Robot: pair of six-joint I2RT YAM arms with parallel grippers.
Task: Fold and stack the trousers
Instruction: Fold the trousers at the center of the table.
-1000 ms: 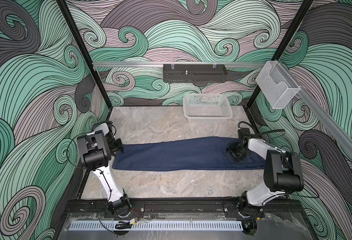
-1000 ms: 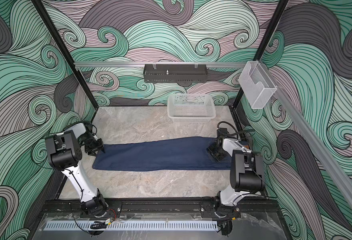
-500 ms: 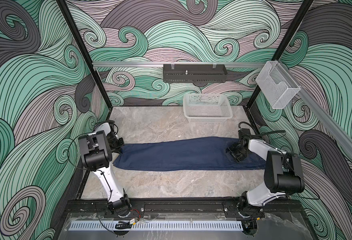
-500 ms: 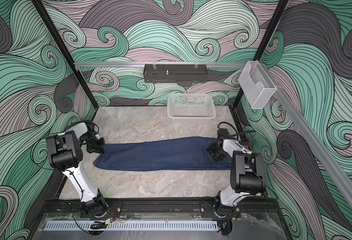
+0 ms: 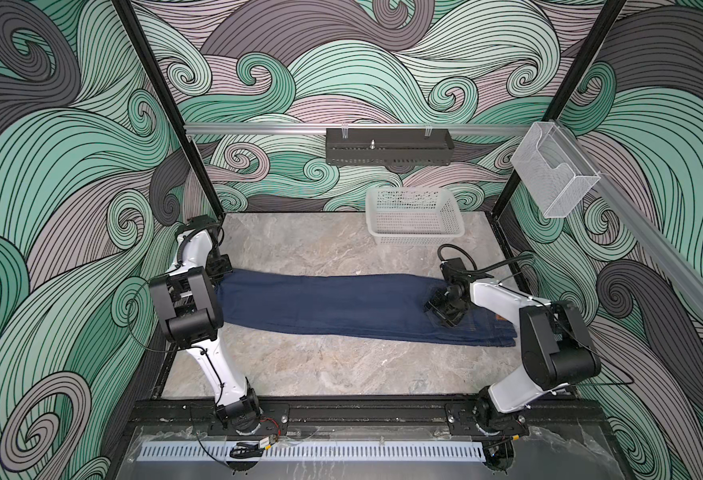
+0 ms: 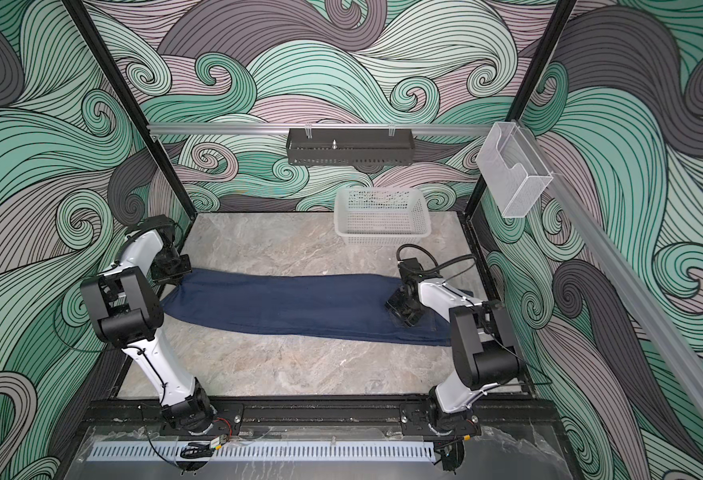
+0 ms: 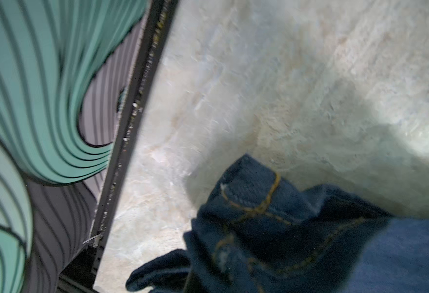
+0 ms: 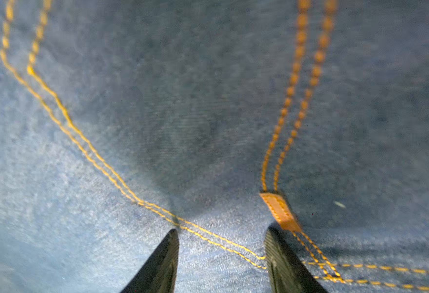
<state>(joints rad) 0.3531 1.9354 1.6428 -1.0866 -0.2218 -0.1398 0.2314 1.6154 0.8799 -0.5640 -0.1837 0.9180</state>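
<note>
Landmark: a white basket (image 5: 415,240) stands at the back of the desk (image 5: 320,368), against the patterned wall.
Trousers: the dark blue trousers (image 5: 341,307) lie as one long flat strip across the desk, in front of the basket and well apart from it.
Waist end: it lies in front of the basket and off to its right, with a small brown patch (image 5: 500,318) showing near the edge.
Hem end: it lies far to the left of the basket. The left wrist view shows the hem (image 7: 249,197) crumpled and raised off the desk, its tan stitching visible.
Left fingers: the left fingers (image 6: 174,276) sit at that hem corner, well to the left of the basket, and are closed tight on the trousers. The fingers themselves do not show in the wrist view.
Right fingers: the right fingers (image 5: 444,311) are down on the seat of the trousers, in front of the basket and slightly to its right. They stand about half open and grip nothing.
Right wrist view: the two black fingertips (image 8: 165,253) press on flat denim, with a double line of orange stitching running between them. A small tan tab (image 8: 280,211) lies just beside one tip.
</note>
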